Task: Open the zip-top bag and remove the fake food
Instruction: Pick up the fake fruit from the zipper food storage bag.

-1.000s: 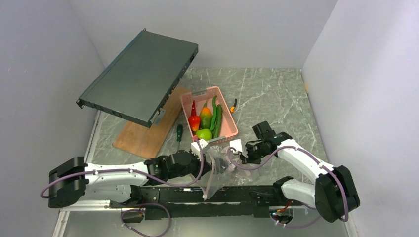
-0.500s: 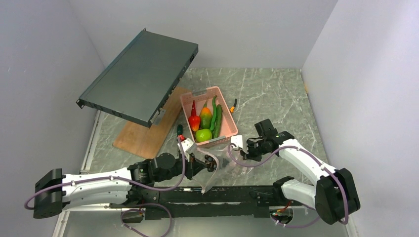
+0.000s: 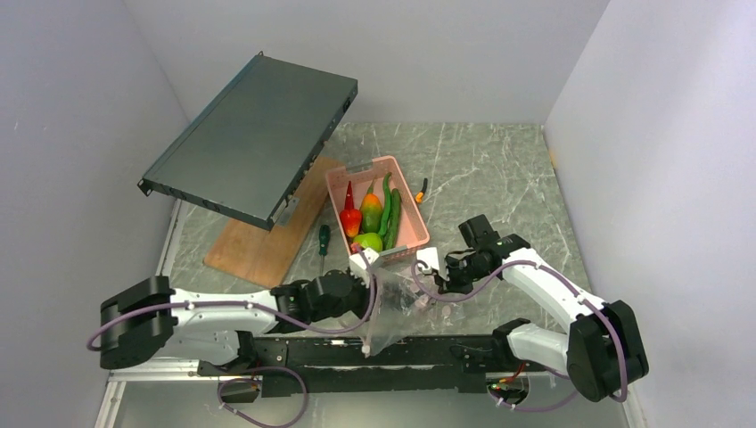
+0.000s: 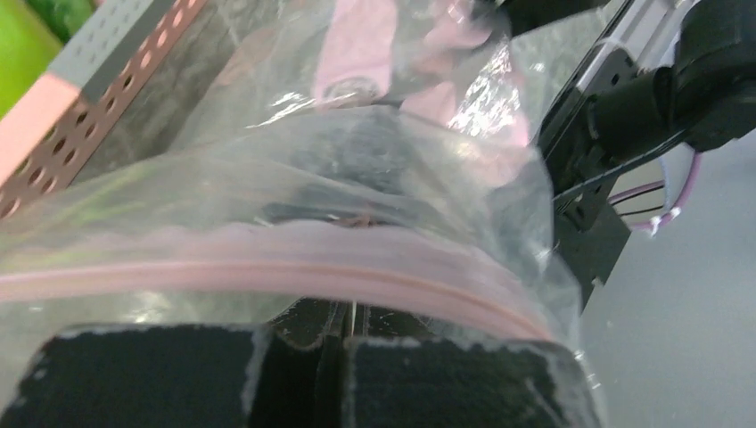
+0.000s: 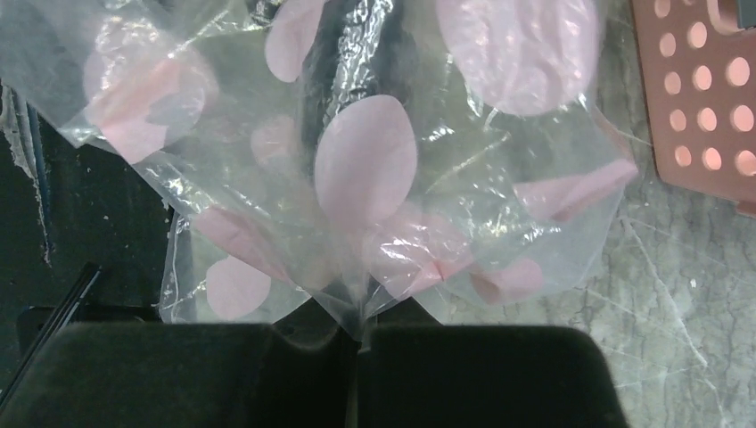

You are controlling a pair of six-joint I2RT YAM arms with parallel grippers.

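The bag (image 3: pixel 392 308) is held up by the right gripper at the near edge of the table (image 3: pixel 481 169), just in front of the near end of the pink basket (image 3: pixel 412 227).

The left gripper (image 4: pixel 343 361) is fully closed. In the left wrist view, its fingers reach into the bag's mouth, under the pink zip strip (image 4: pixel 267 276).

The right gripper (image 5: pixel 357 348) is likewise fully closed. A fold of the clear, pink-spotted film is clamped between its fingers.

A dark object (image 5: pixel 352 62) is seen inside the bag; it cannot be identified through the crumpled film.

Fake food is located in the basket:
- a lime-green apple (image 3: pixel 367 241) at the near end
- long green pods (image 3: pixel 390 214)
- a red piece (image 3: pixel 350 221) beside an orange-and-green piece (image 3: pixel 371 209)

A green-handled screwdriver (image 3: pixel 324 239) lies on the table to the left of the basket, beside a wooden board (image 3: pixel 258 250).
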